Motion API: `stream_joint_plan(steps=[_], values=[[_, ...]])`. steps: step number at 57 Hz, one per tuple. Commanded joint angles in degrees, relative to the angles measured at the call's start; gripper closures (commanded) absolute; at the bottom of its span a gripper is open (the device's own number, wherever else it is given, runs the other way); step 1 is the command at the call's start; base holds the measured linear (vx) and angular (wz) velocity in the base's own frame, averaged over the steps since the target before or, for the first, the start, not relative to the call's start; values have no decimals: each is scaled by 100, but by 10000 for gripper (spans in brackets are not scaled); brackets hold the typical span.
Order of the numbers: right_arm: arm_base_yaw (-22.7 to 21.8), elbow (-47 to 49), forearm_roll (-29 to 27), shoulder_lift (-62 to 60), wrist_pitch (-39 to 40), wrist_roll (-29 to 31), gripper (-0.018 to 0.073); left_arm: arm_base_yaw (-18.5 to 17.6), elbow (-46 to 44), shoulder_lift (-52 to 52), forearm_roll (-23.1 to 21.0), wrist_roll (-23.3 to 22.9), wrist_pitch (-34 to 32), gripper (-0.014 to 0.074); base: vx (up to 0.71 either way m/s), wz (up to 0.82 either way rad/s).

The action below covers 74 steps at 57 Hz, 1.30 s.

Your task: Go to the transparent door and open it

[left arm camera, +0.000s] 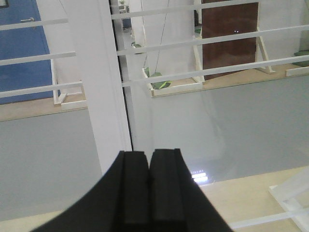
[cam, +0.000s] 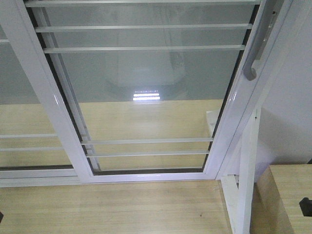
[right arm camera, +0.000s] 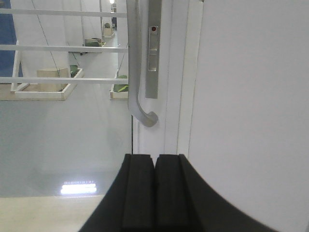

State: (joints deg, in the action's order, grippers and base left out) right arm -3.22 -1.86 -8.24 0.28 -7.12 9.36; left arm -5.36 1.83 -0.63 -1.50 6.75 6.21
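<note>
Front view: glass door point(cam: 146, 83) fills centre frame, grey handle point(cam: 254, 51) at upper right. Wrist views: right gripper point(right arm camera: 154, 162) pinched together, empty, below the handle's hooked end; left gripper point(left arm camera: 148, 157) likewise closed, empty.

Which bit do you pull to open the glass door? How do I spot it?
Find the big glass door in its shiny white frame. Look up its right-hand side, and there is the handle. It is a grey rod that sticks out and hooks in at the bottom, unlike the flat lock plate beside it or the thin white bars across the glass.
</note>
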Motion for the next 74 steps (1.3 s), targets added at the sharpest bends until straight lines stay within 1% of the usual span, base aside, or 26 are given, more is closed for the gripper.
stream_joint_plan(steps=[1,58,60,64,71,74], values=[[-28,-4,17,116,445,49,561,9,78,37,-34,-5,-509,603,0,-3],[-28,-4,17,116,455,49,561,14,78,31,-34,-5,-511,603,0,0],[-28,-4,17,116,484,49,561,14,78,31,-25,3,-568,603,0,0],[-28,-4,17,116,490,49,561,14,78,31,150,104,-800,603,0,0],[-28,-4,-29,116,484,24,561,14,78,31,114,129,-1087,603,0,0],[-28,-4,-174,116,507,2,561,14,78,31,114,129,-1221,603,0,0]])
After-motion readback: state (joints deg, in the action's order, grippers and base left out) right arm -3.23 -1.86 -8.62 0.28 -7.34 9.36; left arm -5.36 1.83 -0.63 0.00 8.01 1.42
